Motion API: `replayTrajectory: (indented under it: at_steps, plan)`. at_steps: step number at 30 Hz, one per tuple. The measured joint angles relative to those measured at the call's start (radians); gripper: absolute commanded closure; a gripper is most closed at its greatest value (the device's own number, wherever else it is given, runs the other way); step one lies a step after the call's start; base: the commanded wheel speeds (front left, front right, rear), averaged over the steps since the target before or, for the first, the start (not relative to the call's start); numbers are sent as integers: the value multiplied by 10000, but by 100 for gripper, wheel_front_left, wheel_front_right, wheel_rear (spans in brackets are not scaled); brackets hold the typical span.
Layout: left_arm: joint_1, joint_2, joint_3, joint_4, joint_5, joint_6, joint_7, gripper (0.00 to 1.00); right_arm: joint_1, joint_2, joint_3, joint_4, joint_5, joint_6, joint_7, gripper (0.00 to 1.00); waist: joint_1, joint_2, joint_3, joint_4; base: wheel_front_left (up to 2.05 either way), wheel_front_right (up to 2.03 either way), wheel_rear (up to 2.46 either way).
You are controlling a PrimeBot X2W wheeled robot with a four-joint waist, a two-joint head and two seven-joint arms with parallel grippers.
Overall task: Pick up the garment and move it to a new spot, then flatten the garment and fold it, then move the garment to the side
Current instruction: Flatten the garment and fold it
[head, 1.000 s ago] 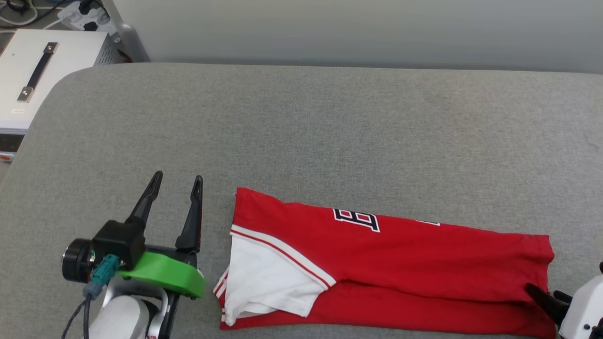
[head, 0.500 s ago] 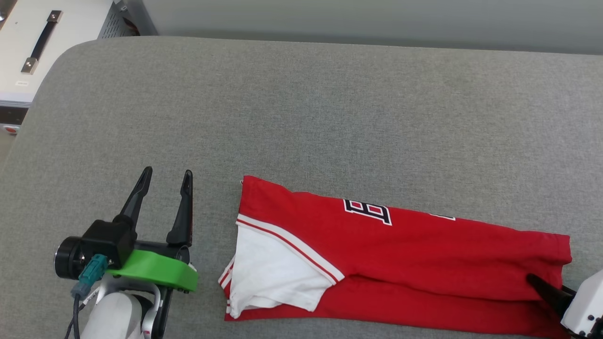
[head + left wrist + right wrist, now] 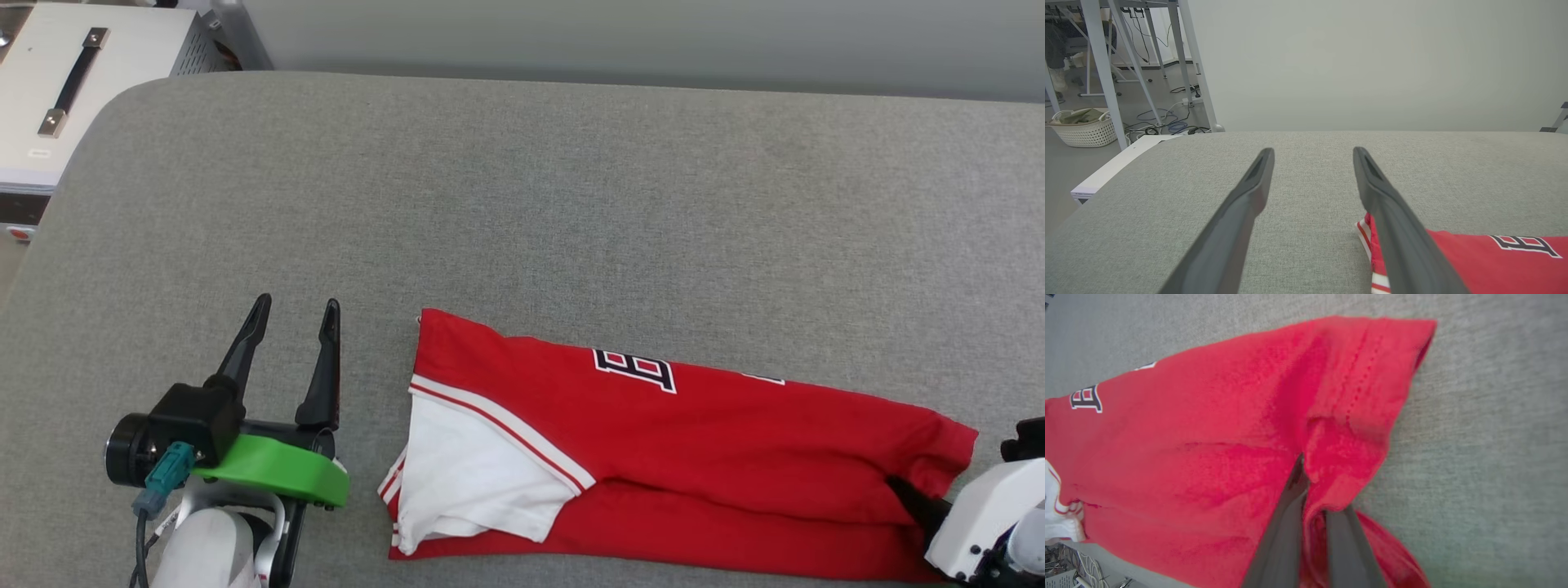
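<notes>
While beneath garment (image 3: 694, 457), grey surface (image 3: 571, 204), pale wall (image 3: 653, 41).

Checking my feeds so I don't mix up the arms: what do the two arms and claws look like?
The left claw has two long, dark, tapering fingers on a black block, above a green bracket. A teal connector with a grey cable plugs in beside it, and the forearm is pale. The right claw has the same dark fingers, on a white housing.
</notes>
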Motion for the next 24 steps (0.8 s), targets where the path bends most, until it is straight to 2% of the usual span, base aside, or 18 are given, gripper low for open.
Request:
replayTrajectory:
  at_steps: [7, 11, 17, 24]
  plan:
    - [35, -115, 159, 105, 63, -86, 0, 0, -5, -284, 73, 238, 84, 42, -836, 100, 0, 0, -323, -63, 0, 0, 0]
    - [119, -171, 165, 109, 67, -100, 0, 0, 1, -752, -94, 430, 0, 42, -1266, 100, 0, 0, -471, -116, 0, 0, 0]
    - [174, -238, 165, 136, 67, -146, 0, 0, -14, -1532, -815, 780, -777, 40, -1720, 100, 0, 0, -606, -157, 0, 0, 0]
    - [213, -313, 140, 150, 65, -171, 0, 0, 15, -1432, -1068, 263, -924, 38, -1726, 100, 0, 0, -787, -126, 0, 0, 0]
